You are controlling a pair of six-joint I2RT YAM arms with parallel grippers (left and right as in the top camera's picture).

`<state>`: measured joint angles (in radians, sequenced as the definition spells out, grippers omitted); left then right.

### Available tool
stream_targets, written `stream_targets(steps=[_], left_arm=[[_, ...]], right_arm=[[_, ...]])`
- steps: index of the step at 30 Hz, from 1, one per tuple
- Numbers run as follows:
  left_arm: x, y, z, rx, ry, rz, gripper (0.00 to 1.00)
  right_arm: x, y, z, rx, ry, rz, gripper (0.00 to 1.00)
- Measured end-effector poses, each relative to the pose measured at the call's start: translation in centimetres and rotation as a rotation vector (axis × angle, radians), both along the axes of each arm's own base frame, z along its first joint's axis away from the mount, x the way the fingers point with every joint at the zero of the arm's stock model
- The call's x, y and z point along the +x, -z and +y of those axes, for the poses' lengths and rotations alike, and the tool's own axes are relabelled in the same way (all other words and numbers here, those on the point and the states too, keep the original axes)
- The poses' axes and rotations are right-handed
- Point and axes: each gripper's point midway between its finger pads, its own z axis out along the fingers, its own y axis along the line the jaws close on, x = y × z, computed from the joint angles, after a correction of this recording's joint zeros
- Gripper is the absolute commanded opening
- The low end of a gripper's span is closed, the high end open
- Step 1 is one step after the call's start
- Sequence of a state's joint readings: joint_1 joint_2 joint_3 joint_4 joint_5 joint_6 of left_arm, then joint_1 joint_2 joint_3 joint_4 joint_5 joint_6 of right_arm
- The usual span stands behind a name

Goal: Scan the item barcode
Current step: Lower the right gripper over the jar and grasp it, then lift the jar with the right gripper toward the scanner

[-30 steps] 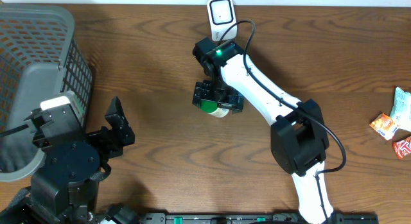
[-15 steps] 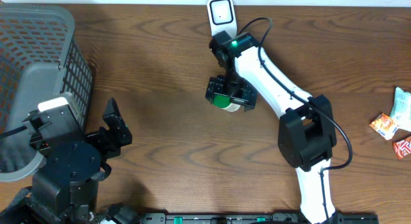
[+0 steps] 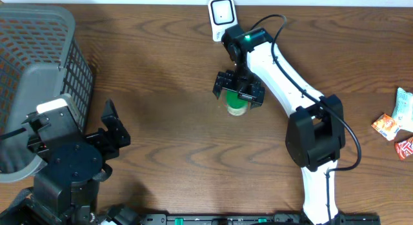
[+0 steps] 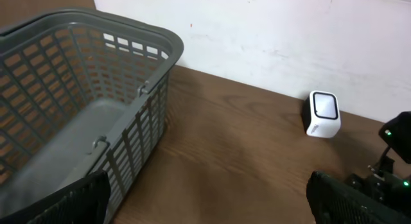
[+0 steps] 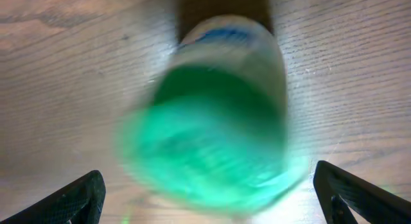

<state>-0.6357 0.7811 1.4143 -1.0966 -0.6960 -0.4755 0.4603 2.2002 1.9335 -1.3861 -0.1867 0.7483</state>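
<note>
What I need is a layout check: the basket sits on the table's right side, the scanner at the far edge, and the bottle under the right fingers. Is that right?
Not quite. The overhead view shows the basket on the table's left side. The scanner is at the far edge, and the bottle lies under the right fingers.

The right gripper [image 3: 238, 95] has shifted rightward, from directly below the scanner [image 3: 221, 11] to its lower right. The green-capped bottle [image 3: 237, 109] moved with it.
</note>
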Motion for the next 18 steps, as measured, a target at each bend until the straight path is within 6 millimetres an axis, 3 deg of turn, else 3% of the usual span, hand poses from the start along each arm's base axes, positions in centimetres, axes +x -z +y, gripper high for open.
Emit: stream_targets(steps=[10,18], left_arm=[[0.0,-0.1,0.2,0.005,-0.009,-0.003,0.98],[0.0,-0.1,0.2,0.005,-0.009,-0.003,0.98]], right_arm=[[-0.7,-0.5,-0.6,-0.012,-0.082,0.010,0.99],[0.2,-0.3,-4.1,-0.121,-0.317,-0.034,0.99]])
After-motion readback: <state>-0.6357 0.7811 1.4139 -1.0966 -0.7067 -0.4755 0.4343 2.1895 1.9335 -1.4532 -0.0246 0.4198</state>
